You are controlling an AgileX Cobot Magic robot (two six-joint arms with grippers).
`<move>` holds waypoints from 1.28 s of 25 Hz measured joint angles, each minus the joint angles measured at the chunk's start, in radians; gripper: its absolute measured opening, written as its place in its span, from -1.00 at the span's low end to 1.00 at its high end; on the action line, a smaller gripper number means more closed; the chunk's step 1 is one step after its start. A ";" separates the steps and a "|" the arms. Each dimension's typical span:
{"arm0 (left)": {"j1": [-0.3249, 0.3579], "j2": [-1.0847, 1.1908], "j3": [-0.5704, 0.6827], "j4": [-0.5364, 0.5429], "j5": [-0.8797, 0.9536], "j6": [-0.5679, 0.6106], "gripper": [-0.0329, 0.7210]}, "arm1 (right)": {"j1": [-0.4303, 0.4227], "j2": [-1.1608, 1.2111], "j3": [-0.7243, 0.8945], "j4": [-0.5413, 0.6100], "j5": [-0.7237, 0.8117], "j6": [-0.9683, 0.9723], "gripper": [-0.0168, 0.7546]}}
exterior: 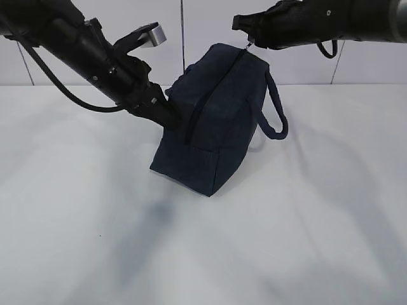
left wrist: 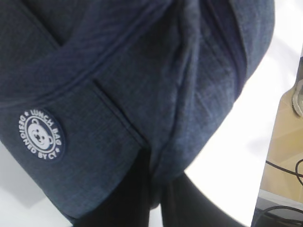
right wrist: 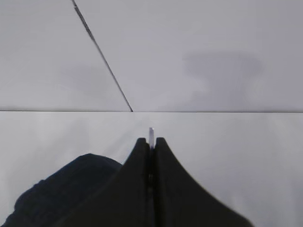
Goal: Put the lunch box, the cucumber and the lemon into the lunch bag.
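The dark navy lunch bag [exterior: 216,127] stands tilted on the white table, its far right end raised. My left gripper [exterior: 170,116] is shut on a fold of fabric at the bag's left end; in the left wrist view the lunch bag [left wrist: 142,71] fills the frame and the left gripper [left wrist: 158,191] pinches its edge. My right gripper [exterior: 250,38] hovers over the raised end, shut on the silver zipper pull [right wrist: 151,131], which sticks out between the tips of the right gripper [right wrist: 151,140]. The zipper line [exterior: 200,108] looks closed. The lunch box, cucumber and lemon are out of view.
One padded loop handle [exterior: 276,117] hangs off the bag's right side. A round white bear logo patch [left wrist: 41,135] sits on the bag's side. The white tabletop [exterior: 203,254] stretches to the front, with a pale wall [exterior: 203,25] behind.
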 joint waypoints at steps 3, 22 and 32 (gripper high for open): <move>0.000 0.000 0.000 0.000 0.001 0.000 -0.91 | -0.013 0.043 -0.047 -0.022 0.029 0.000 -0.91; 0.002 -0.063 0.000 0.022 0.018 -0.191 -0.11 | -0.022 0.036 -0.067 -0.087 0.141 0.000 -0.91; 0.002 -0.081 -0.178 0.121 0.022 -0.305 -0.01 | -0.020 0.028 -0.067 -0.087 0.157 0.000 -0.91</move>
